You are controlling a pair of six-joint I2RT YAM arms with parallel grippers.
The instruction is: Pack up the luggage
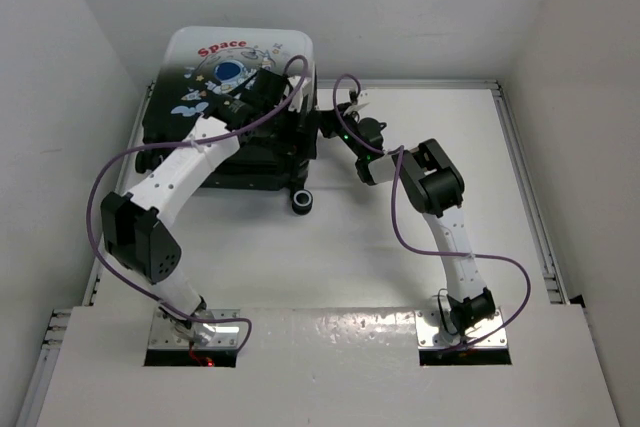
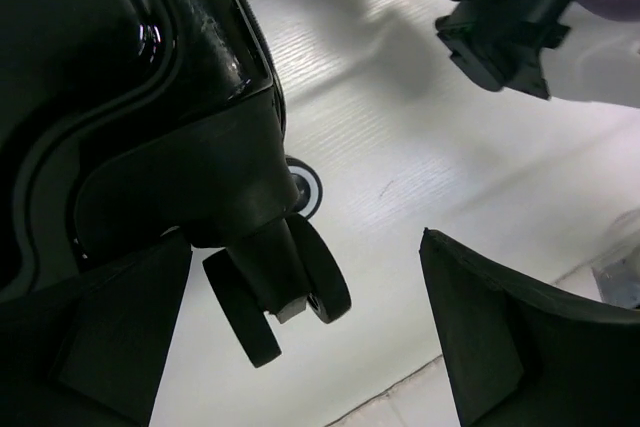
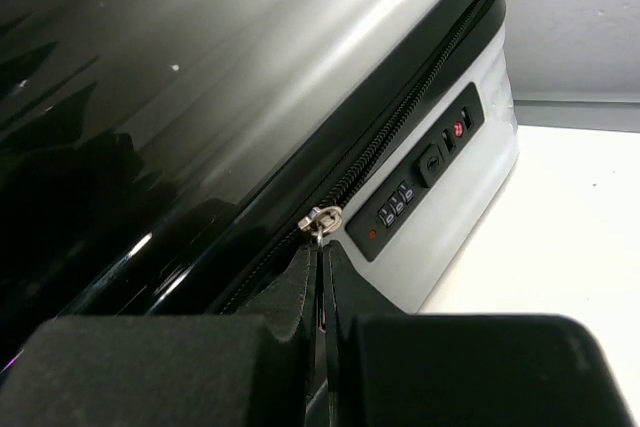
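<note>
Up at the far-left corner of the bench point(image 1: 400, 247) lay the "Space" suitcase point(image 1: 235, 57), flat on its back with the astronaut lid facing up and its wheels pointing toward the arms. At the suitcase's right side, beside the combination lock point(image 3: 415, 187), the right hand point(image 3: 320, 252) was pinched fully shut. The metal zip pull point(image 3: 320, 219) hung straight into the slit between its fingers, so it seemed to have hold of that pull, probably to run the zip along the seam. At the suitcase's near right corner, the left hand point(image 2: 305, 237) stood as wide open as it goes, holding nothing. Its fingers point(image 2: 510, 337) were spread on either side of a caster wheel point(image 2: 285, 297), likely posted there to brace the shell so the case would not slide when the zip was tugged.
</note>
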